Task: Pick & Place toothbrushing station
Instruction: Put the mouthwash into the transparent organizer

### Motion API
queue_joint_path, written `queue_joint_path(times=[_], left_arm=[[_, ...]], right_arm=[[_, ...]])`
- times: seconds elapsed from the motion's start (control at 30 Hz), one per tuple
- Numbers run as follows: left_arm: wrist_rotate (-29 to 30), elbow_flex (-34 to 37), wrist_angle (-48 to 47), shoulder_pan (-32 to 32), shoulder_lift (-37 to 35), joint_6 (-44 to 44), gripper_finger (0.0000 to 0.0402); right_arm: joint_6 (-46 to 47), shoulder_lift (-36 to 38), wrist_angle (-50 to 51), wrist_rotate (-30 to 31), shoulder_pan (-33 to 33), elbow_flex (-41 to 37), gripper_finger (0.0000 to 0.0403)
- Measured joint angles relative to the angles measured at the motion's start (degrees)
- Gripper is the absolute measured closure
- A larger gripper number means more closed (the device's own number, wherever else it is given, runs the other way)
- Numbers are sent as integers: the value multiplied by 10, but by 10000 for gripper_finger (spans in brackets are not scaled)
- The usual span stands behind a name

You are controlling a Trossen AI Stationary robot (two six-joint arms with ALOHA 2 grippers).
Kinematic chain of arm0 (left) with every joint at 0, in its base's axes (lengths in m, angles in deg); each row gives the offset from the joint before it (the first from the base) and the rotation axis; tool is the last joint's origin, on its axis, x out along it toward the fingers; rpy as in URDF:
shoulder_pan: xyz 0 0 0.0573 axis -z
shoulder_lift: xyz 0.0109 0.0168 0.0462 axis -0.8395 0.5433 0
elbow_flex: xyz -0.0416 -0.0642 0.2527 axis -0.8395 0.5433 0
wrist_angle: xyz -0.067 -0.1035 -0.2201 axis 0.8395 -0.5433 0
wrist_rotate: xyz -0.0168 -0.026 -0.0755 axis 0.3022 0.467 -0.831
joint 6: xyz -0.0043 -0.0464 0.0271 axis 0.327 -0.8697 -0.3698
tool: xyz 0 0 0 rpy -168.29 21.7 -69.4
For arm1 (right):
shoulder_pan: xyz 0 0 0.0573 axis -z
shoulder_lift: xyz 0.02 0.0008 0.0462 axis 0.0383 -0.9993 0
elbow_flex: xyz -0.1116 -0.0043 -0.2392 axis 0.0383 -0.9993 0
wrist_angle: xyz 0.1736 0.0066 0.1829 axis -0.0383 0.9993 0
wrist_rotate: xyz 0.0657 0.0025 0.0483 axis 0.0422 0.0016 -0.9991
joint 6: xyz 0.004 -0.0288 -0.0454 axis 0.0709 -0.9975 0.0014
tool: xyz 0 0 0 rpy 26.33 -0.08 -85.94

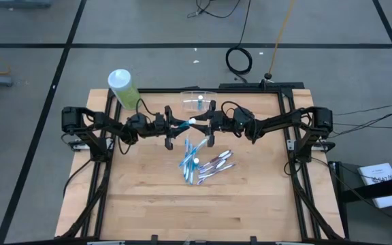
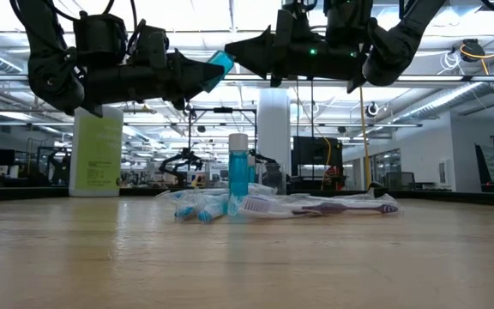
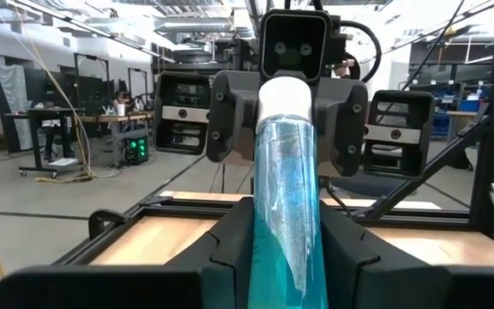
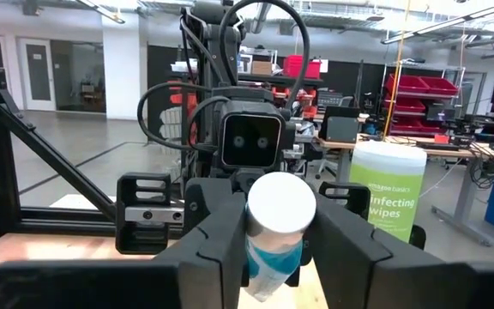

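A clear blue tube (image 3: 286, 180) with a white cap (image 4: 280, 204) hangs in the air between my two arms above the table's middle. My left gripper (image 3: 286, 275) is shut on its blue body. My right gripper (image 4: 277, 232) faces it from the right, shut on the cap end. Below them, a pile of blue, white and purple toothbrushes (image 1: 199, 163) lies flat on the wood. A small blue bottle (image 2: 238, 167) stands upright among them. The clear plastic cup (image 1: 197, 101) stands near the table's far edge. My left gripper pinches the tube's blue body (image 3: 283, 249) between its two fingers, coming level from the table's left and lying along the tube. The tube is lifted clear and points toward the right arm, cap end first. My right gripper has the white cap (image 4: 273, 225) between its two fingers (image 4: 221, 232), which come level from the table's right along the tube. Both fingers stand against the cap's sides.
A light-green wipes canister (image 1: 122, 87) with a white top stands at the table's far left corner. A black frame (image 1: 288, 129) runs around the wooden table. Bare wood lies toward the near edge (image 1: 196, 218).
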Motion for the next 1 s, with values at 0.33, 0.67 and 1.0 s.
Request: queue_joint_path(times=[0.33, 0.67, 1.0], left_arm=[[16, 0, -39, 9, -1, -11, 303], [131, -1, -109, 40, 0, -52, 167], [134, 0, -185, 50, 1, -43, 84]], right_arm=[[4, 0, 0, -2, 0, -2, 312], [21, 1, -1, 1, 2, 1, 315], [32, 37, 214, 3, 64, 77, 315]])
